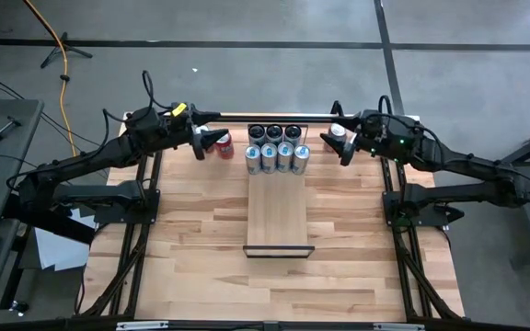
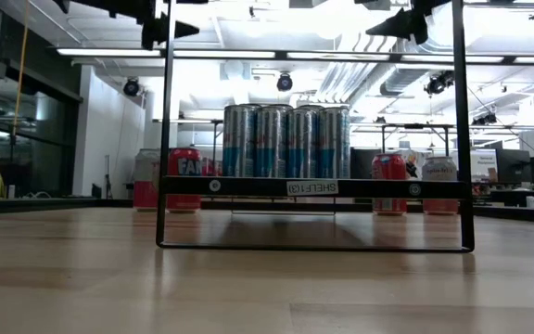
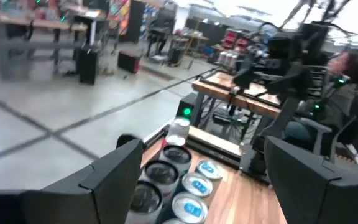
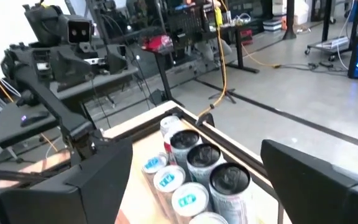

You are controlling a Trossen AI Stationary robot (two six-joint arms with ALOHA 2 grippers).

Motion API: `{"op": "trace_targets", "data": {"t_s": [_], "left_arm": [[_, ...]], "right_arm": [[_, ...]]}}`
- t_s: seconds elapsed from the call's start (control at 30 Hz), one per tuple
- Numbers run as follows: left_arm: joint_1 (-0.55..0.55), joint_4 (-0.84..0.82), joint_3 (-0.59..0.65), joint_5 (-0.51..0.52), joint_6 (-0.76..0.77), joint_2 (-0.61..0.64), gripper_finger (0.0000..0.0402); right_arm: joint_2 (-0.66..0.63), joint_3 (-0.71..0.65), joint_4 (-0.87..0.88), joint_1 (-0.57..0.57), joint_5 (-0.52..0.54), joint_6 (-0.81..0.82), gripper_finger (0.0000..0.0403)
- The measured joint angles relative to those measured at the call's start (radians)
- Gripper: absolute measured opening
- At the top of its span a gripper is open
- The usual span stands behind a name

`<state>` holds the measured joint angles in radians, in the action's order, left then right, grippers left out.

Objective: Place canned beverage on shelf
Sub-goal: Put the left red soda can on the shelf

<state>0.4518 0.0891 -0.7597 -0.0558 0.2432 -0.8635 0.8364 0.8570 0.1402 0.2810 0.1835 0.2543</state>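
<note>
Seven cans [image 1: 276,150] crowd the shelf [image 1: 279,221] at its far end; left gripper [image 1: 201,142] and right gripper [image 1: 342,145] hover either side of that end, fingers apart, gripping nothing

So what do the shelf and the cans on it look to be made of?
The shelf looks like a pale wood board with visible grain and a matte finish, held in a thin black frame, probably painted metal. The cans look like thin aluminium: shiny silver sides with blue print and bright reflections, though the look alone cannot confirm the metal.
</note>
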Motion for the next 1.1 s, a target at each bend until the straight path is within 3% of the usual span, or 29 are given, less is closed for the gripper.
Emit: {"op": "trace_targets", "data": {"t_s": [0.33, 0.63, 0.93, 1.1], "left_arm": [[0.000, -0.149, 0.000, 0.043, 0.074, 0.000, 0.0296], [0.047, -0.341, 0.000, 0.092, 0.327, 0.000, 0.0296], [0.207, -0.530, -0.006, -0.051, 0.418, -0.048, 0.0296], [0.254, -0.626, -0.100, -0.070, 0.306, -0.178, 0.0296]], "right_arm": [[0.000, 0.000, 0.014, 0.000, 0.008, 0.000, 0.0344], [0.000, 0.000, 0.013, 0.000, 0.028, 0.049, 0.0344], [0.000, 0.000, 0.013, 0.000, 0.227, 0.170, 0.0344], [0.000, 0.000, 0.013, 0.000, 0.254, 0.219, 0.0344]]}}
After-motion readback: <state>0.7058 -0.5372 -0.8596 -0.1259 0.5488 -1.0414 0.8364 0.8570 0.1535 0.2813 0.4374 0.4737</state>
